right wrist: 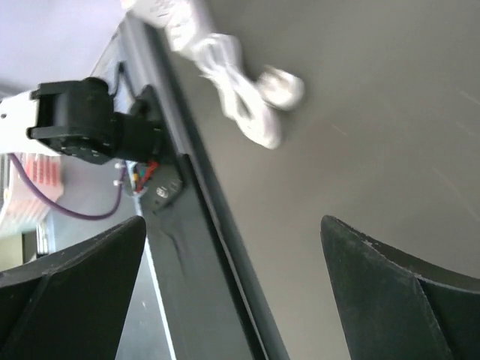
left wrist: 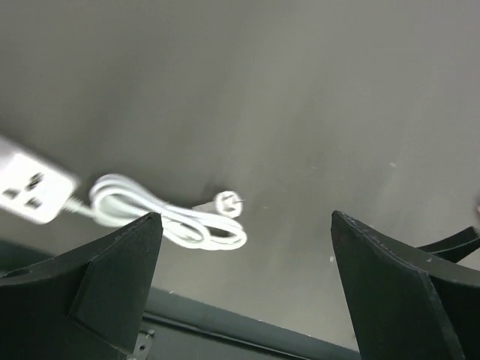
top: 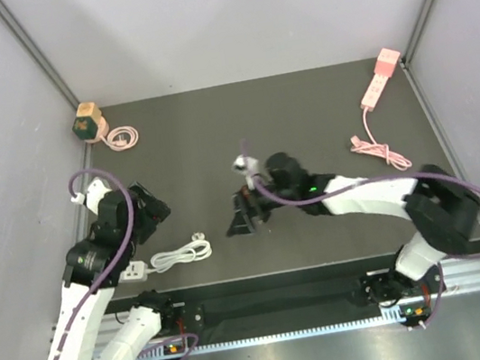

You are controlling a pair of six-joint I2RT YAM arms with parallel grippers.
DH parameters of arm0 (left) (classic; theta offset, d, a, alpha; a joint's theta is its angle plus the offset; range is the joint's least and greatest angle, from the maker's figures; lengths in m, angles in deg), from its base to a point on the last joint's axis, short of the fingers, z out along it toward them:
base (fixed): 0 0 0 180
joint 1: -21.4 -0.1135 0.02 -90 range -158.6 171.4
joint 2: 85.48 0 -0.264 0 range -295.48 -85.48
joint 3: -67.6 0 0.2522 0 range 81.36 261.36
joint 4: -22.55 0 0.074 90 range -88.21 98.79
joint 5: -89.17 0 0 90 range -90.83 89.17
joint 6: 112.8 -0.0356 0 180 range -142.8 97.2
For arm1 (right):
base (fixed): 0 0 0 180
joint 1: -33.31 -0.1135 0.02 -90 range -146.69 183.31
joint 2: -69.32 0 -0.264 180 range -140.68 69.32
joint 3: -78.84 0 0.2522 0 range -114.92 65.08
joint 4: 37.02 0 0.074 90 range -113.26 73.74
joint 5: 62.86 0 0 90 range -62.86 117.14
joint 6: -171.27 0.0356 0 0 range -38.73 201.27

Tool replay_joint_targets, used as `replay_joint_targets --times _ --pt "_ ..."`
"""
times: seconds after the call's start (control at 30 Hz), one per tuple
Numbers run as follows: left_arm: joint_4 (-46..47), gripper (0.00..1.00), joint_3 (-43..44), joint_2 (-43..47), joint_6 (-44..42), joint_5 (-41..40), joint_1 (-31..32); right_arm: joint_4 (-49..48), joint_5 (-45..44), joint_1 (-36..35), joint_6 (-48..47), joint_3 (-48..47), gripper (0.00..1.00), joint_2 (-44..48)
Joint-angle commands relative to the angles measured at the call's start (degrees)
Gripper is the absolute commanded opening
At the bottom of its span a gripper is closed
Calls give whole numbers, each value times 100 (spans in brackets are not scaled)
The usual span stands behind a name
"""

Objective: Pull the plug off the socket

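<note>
A white socket strip (top: pixel 134 271) lies at the near left of the dark mat; it shows blurred in the left wrist view (left wrist: pixel 30 187). Its coiled white cable (top: pixel 177 256) ends in a white plug (top: pixel 199 238) that lies loose on the mat with bare pins (left wrist: pixel 229 202), not inserted in the strip. My left gripper (top: pixel 149 211) hangs open above and behind the strip, nothing between its fingers (left wrist: pixel 246 225). My right gripper (top: pixel 244 218) stands open to the right of the plug, also empty (right wrist: pixel 232 225), with the plug (right wrist: pixel 279 85) and cable (right wrist: pixel 232 101) ahead of it.
A pink socket strip (top: pixel 381 77) with a bundled pink cable (top: pixel 379 149) lies at the far right. A green and tan cube (top: pixel 87 122) with a pink coiled cable (top: pixel 124 139) sits in the far left corner. The mat's near edge and a metal rail (right wrist: pixel 202 225) run close below the right gripper.
</note>
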State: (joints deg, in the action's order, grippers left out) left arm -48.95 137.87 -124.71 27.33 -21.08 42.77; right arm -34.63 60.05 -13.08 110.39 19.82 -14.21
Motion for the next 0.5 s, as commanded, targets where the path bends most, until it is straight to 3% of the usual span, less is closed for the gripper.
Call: replay_joint_targets --times 0.0,0.17,0.47 --pt "-1420 98 517 -498 592 -760 -1 -137 -188 -991 -557 -983 100 -987" --pt "-1864 98 616 -1051 568 -726 -1 223 -310 -1732 -785 -2091 100 -2359" --pt "-1733 93 791 -614 551 -1007 -10 470 -856 -2093 -891 -2638 100 -3055"
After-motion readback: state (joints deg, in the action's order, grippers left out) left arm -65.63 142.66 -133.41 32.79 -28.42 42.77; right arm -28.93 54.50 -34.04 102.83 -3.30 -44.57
